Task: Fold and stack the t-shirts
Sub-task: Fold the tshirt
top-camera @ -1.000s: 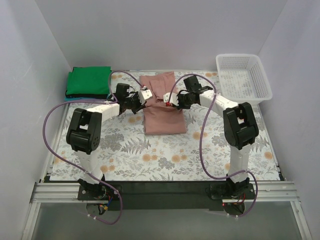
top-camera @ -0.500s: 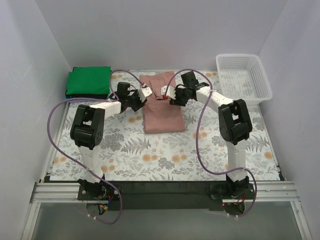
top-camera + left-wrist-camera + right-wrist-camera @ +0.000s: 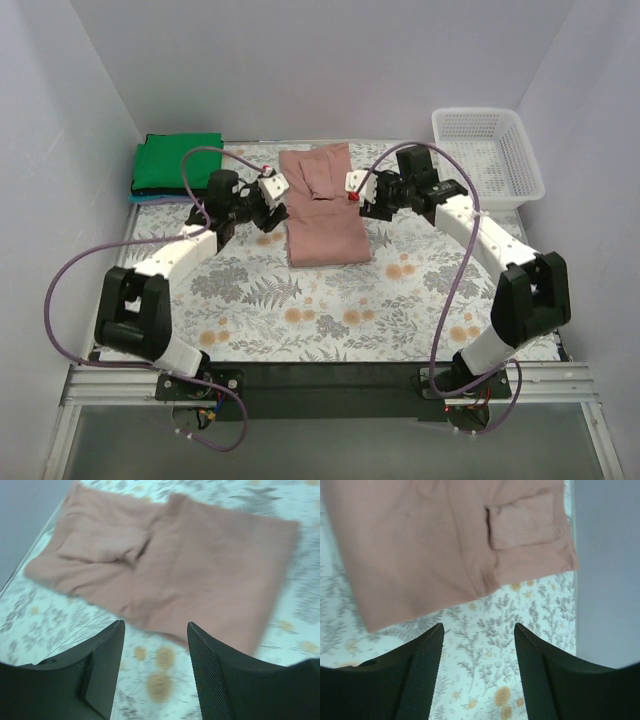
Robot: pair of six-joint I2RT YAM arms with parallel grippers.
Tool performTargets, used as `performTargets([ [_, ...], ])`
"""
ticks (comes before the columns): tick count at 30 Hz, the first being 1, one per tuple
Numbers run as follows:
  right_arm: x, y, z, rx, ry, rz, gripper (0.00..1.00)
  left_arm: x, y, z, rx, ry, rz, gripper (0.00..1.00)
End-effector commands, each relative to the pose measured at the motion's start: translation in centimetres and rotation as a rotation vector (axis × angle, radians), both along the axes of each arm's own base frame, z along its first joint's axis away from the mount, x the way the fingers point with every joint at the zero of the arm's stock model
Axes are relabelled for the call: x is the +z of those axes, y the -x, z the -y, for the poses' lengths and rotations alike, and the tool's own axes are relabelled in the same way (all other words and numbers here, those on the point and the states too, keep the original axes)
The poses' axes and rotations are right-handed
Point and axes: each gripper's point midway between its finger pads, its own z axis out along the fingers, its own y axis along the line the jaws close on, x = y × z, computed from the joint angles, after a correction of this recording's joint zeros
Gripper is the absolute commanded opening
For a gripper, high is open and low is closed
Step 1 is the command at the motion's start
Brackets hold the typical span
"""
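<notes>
- Pink-brown t-shirt (image 3: 322, 208): one. Soft matte cloth, lightly creased, folded to a long rectangle with a sleeve flap lying across its far end. It sits flat at the centre back of the bench, on the floral cloth (image 3: 330, 310).
- Green t-shirt (image 3: 178, 163): one, bright, folded to a flat rectangle in the far left corner. A thin teal edge (image 3: 140, 198) shows under it; I cannot tell what it is.
- Left tool (image 3: 272, 189): two dark ribbed fingers (image 3: 210, 680) apart with nothing between them, near the pink-brown shirt's left edge.
- Right tool (image 3: 354, 184): fingers apart, empty, near the shirt's right edge.
- White mesh basket (image 3: 487, 155): one, rectangular plastic, in the far right corner, well apart from both shirts.
</notes>
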Motion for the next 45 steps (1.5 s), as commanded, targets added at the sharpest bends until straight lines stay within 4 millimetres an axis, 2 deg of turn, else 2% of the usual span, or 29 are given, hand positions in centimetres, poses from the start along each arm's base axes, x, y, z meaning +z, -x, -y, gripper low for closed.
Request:
performTargets([
  [1, -3.9, 4.9, -0.7, 0.103, 0.062, -0.076, 0.63, -1.7, 6.0, 3.1, -0.155, -0.012, -0.035, 0.52],
  [2, -4.4, 5.5, -0.8, 0.106, 0.069, -0.087, 0.60, -3.4, 7.4, 3.1, -0.169, -0.036, -0.062, 0.52],
  [3, -4.9, 6.0, -0.8, 0.108, 0.078, -0.096, 0.56, -3.4, 8.5, 3.9, -0.200, -0.043, -0.047, 0.52],
  [5, -6.4, 6.9, -0.9, 0.117, 0.098, -0.124, 0.52, -5.1, 9.9, 3.9, -0.207, -0.065, -0.061, 0.52],
  [6, -6.8, 6.9, -1.0, 0.115, 0.102, -0.120, 0.50, -5.2, 10.2, 4.4, -0.225, -0.071, -0.040, 0.52],
  [7, -7.9, 7.3, -1.1, 0.121, 0.117, -0.137, 0.49, -5.8, 10.3, 4.4, -0.218, -0.086, -0.041, 0.52],
  [9, -8.6, 7.3, -1.5, 0.117, 0.133, -0.130, 0.47, -7.2, 10.5, 4.7, -0.244, -0.134, -0.008, 0.52],
  [12, -10.7, 7.7, -2.0, 0.121, 0.158, -0.167, 0.42, -8.2, 10.5, 5.0, -0.247, -0.154, 0.008, 0.52],
  [17, -12.3, 8.0, -1.8, 0.128, 0.184, -0.165, 0.41, -9.5, 10.3, 5.1, -0.249, -0.185, 0.023, 0.52],
  [27, -16.0, 8.9, -0.6, 0.137, 0.252, -0.208, 0.40, -12.9, 10.3, 3.8, -0.240, -0.274, 0.004, 0.48],
  [32, -16.8, 8.9, -0.3, 0.134, 0.266, -0.206, 0.38, -13.5, 10.3, 3.6, -0.233, -0.286, -0.004, 0.40],
  [34, -17.3, 8.4, -0.2, 0.119, 0.279, -0.203, 0.33, -14.0, 10.4, 3.5, -0.228, -0.288, -0.021, 0.33],
  [35, -17.4, 8.3, -0.2, 0.115, 0.282, -0.202, 0.30, -14.0, 10.2, 3.6, -0.225, -0.289, -0.022, 0.30],
  [37, -17.5, 8.0, -0.3, 0.102, 0.282, -0.210, 0.09, -14.0, 10.0, 3.6, -0.219, -0.291, -0.023, 0.22],
  [38, -17.2, 7.8, -0.4, 0.095, 0.277, -0.208, 0.02, -14.1, 9.9, 3.4, -0.213, -0.298, -0.030, 0.20],
  [39, -16.9, 7.7, -0.5, 0.082, 0.269, -0.206, 0.01, -13.7, 9.6, 3.6, -0.212, -0.293, -0.024, 0.16],
  [40, -16.6, 7.7, -0.5, 0.079, 0.272, -0.208, 0.01, -13.0, 9.5, 3.8, -0.209, -0.284, -0.016, 0.07],
  [42, -15.1, 7.1, -0.7, 0.064, 0.262, -0.186, 0.01, -12.0, 9.6, 4.1, -0.218, -0.265, -0.019, 0.00],
  [44, -14.2, 7.4, -0.4, 0.053, 0.265, -0.208, 0.01, -10.2, 9.6, 4.4, -0.224, -0.239, -0.026, 0.00],
  [45, -12.5, 7.2, -0.9, 0.057, 0.239, -0.191, 0.01, -9.5, 9.9, 4.8, -0.244, -0.222, -0.038, 0.00],
])
